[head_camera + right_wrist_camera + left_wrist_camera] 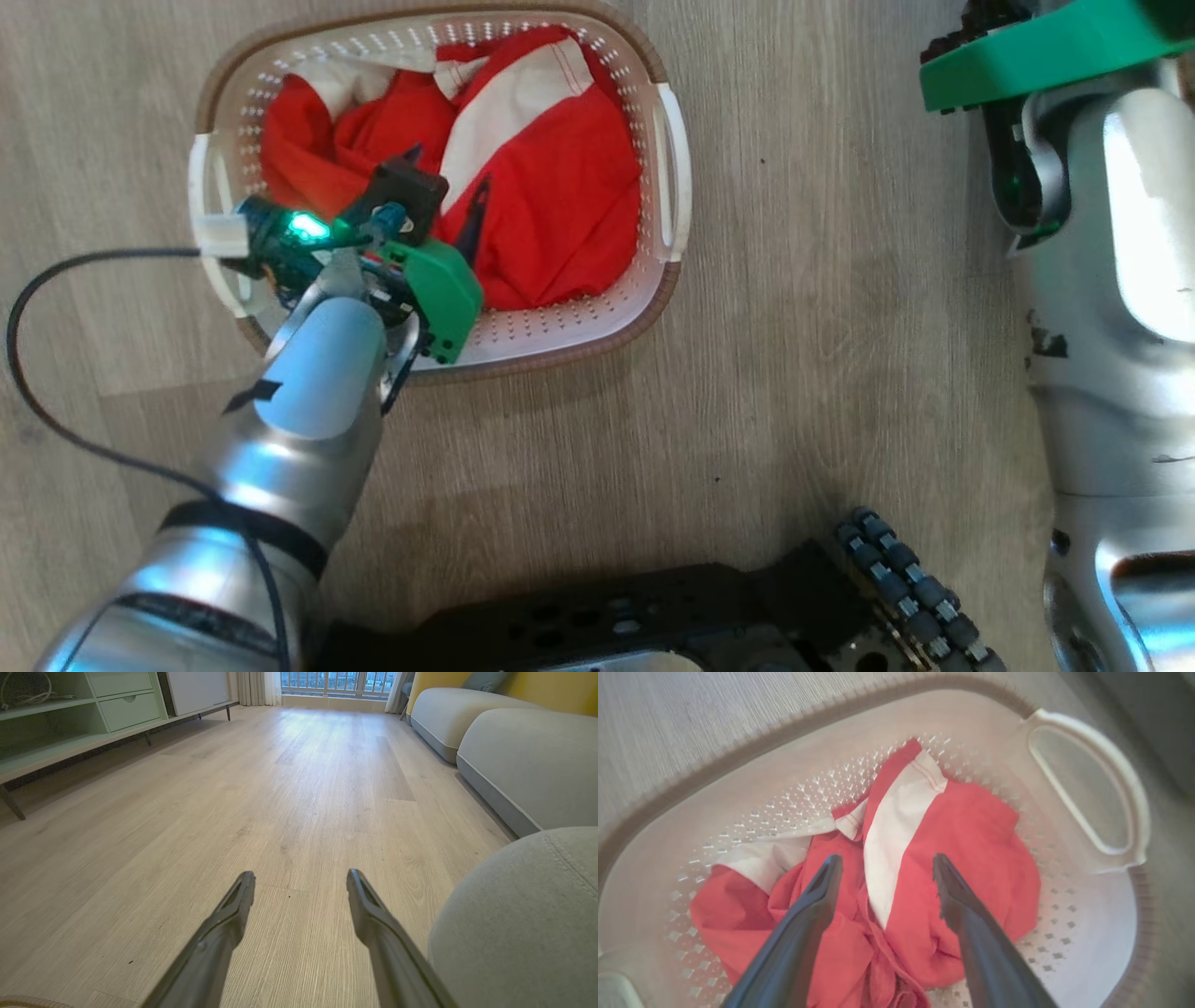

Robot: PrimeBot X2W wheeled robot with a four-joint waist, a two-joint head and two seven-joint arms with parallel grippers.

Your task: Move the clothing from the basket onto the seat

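Note:
The clothing point(551, 187), bright red with white panels, lies crumpled in the cream basket point(665, 159) on the wooden floor. My left gripper point(446, 187) hangs over the heap's left half, fingers pointing down into the basket. In the left wrist view the left gripper point(886, 858) is open, its tips just above the clothing point(980, 830) and astride a white stripe, inside the basket point(738, 793). My right gripper point(300, 876) is open over bare floor, holding nothing. The seat point(518, 924), a rounded grey-green cushion, is close by on its right.
More sofa cushions point(528, 756) line the right wall. A pale green shelf unit point(70, 718) runs along the left. A black cable point(56, 373) loops over the floor left of the basket. My dark base point(653, 616) is at the bottom and my right arm point(1120, 280) at the right.

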